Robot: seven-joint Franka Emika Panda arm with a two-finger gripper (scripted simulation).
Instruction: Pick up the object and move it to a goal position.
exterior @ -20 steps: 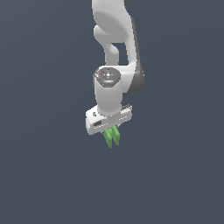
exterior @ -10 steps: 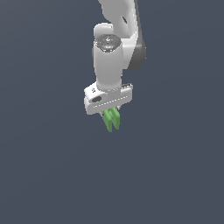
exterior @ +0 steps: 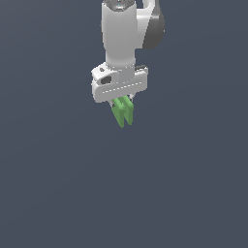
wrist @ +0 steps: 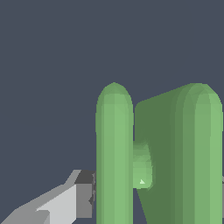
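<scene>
The gripper (exterior: 123,102) is hanging in open space with its fingers (wrist: 83,194) closed on the green object (exterior: 123,112), which is sitting directly beneath the white hand and poking out below it; nothing else is showing around the object in either view, only a flat dark background, so no table and no goal marker are appearing. The fingers are looking widely set, pressing on the upper part of the piece, though the contact faces themselves are being hidden by the hand in the exterior view and mostly cut off in the wrist view, where only one grey finger is showing just beside the nearer bar. The main risk from here is probably the piece slipping or swinging in the grasp, since only its upper end seems to be getting pinched and most of its length is hanging free below the fingers; a quick lateral move or sudden stop could be twisting it about the pinch line or working it loose. The object's long axis is running roughly vertical, along the gripper's approach direction, with its two parallel bars pointing their rounded ends downward, away from the hand, and the short cross-link joining them between.
</scene>
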